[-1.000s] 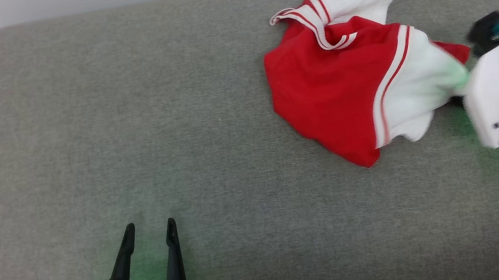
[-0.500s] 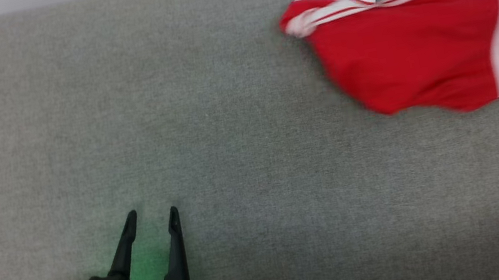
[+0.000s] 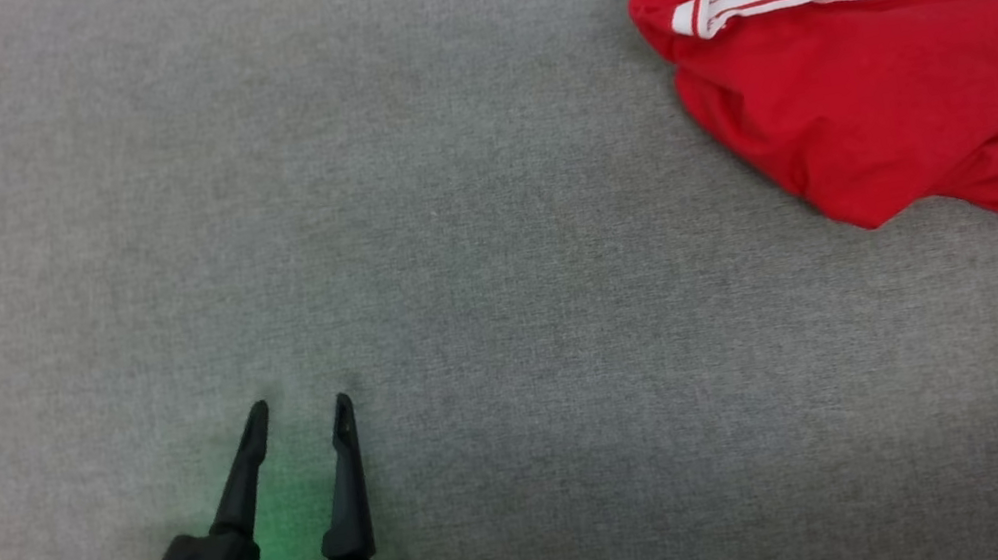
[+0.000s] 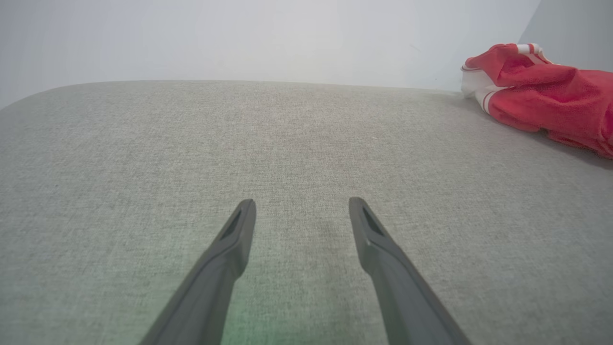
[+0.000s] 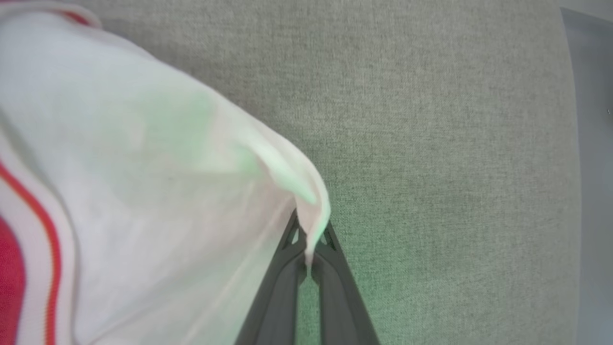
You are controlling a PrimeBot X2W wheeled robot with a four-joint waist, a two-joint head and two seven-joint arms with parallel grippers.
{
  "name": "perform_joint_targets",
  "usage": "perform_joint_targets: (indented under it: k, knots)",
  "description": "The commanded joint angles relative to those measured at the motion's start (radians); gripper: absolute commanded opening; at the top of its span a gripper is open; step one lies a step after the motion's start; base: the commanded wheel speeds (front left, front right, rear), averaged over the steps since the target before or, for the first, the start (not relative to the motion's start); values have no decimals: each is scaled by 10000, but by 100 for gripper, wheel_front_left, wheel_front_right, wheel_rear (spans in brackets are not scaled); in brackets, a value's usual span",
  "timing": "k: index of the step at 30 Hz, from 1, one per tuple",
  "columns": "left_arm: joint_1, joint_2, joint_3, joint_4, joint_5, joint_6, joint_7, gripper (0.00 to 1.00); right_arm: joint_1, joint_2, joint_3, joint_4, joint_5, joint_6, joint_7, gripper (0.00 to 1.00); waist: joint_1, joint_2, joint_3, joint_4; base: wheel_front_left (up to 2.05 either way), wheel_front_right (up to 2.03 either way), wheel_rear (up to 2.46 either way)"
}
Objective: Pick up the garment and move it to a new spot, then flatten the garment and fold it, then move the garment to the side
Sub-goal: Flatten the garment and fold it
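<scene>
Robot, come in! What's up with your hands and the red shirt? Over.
Right gripper shut on jersey, crumpled far right. Left gripper open, empty. Nothing in the way.

A broad grey woven-fabric surface [image 3: 494, 250] with a rounded far corner stretches out, a plain pale wall [image 4: 239, 38] rising behind it.

Loads of room on the grey cushion [image 3: 450, 227]: the whole left and middle stretch is bare fabric, so a gripper can sweep it from near to far. The only lump in the way is the garment [image 3: 895, 102], bunched at the far right and running off the right edge. The left gripper [image 3: 299, 405] sits near left, fingers spread, well apart from it. A pale wall [image 4: 239, 38] closes off the far edge. The right gripper [image 5: 309, 230] is pinched onto a white fold of the garment, with bare cushion beside it.
</scene>
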Motion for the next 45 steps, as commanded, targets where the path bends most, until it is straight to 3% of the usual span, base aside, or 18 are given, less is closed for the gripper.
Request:
perform_joint_targets:
  k: [1, 2, 11, 17, 18, 23, 30, 34, 42, 45]
  knots:
    - [-112, 48, 61, 41, 21, -47, -1, 100, -139, 148, -53, 173, -253, -14, -282, 73, 0, 0, -99, -82, 0, 0, 0]
    - [-125, 62, 65, 46, 23, -48, -3, 100, -159, 197, -81, 243, -304, -14, -401, 100, 0, 0, -149, -113, 0, 0, 0]
    - [-365, 720, -39, 138, -22, -68, -1, 100, 229, 413, -45, -449, -479, -14, -2044, 100, 0, 0, -964, -593, 0, 0, 0]
    - [-1448, 1695, -837, 324, -399, -76, 325, 100, 1736, 722, 379, -3133, 133, -14, -4080, 100, 0, 0, -1492, -1132, 0, 0, 0]
    - [-1448, 1695, -837, 324, -399, -76, 325, 100, 1736, 722, 379, -3133, 133, -14, -4080, 100, 0, 0, -1492, -1132, 0, 0, 0]
    - [-3125, 2716, -1960, 452, -1356, -77, 1352, 100, 3567, 1348, 301, -5394, 361, -14, -5061, 100, 0, 0, -1635, -1824, 0, 0, 0]
    - [-6267, 3627, -4027, 1664, -3344, -77, 3122, 100, 5971, 2451, 9, -8277, -249, -14, -5137, 100, 0, 0, -1316, -2755, 0, 0, 0]
    - [-7844, 3620, -5076, 2934, -5137, -76, 4579, 100, 6903, 2908, -234, -9524, -727, -14, -4805, 100, 0, 0, -1103, -3252, 0, 0, 0]
    - [-10333, 4086, -7722, 4654, -7230, -68, 7533, 100, 7602, 3470, -570, -11097, -1369, -14, -4174, 100, 0, 0, -488, -4044, 0, 0, 0]
    - [-10953, 4269, -8521, 5098, -7615, -68, 8117, 100, 7629, 3658, -525, -11318, -1438, -13, -4090, 100, 0, 0, -246, -4280, 0, 0, 0]
